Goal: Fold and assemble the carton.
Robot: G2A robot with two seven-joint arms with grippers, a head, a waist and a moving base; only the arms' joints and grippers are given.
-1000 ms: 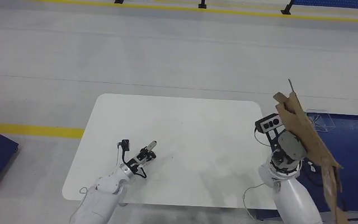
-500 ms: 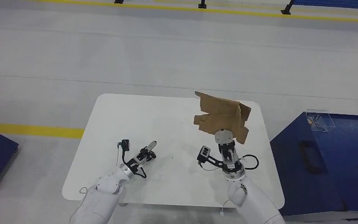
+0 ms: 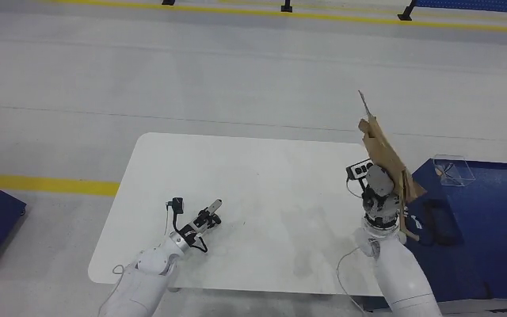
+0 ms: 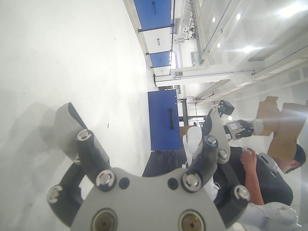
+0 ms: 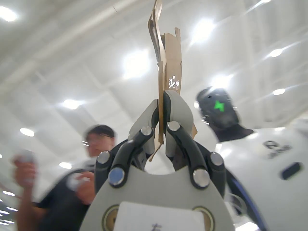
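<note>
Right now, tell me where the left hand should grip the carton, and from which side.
Take the carton by its upper free edge, away from the right hand pinching its lower part. It stands flattened, roughly upright by the right edge of the table, so the open left hand should probably come from the table side, fingers straddling the thin board.

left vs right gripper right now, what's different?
The left gripper has its jaws spread with nothing between them; the right gripper has its jaws shut on the flattened carton. The left gripper sits low over the table; the right gripper is raised by the table's right edge, carton standing above it. Both look the same build.
</note>
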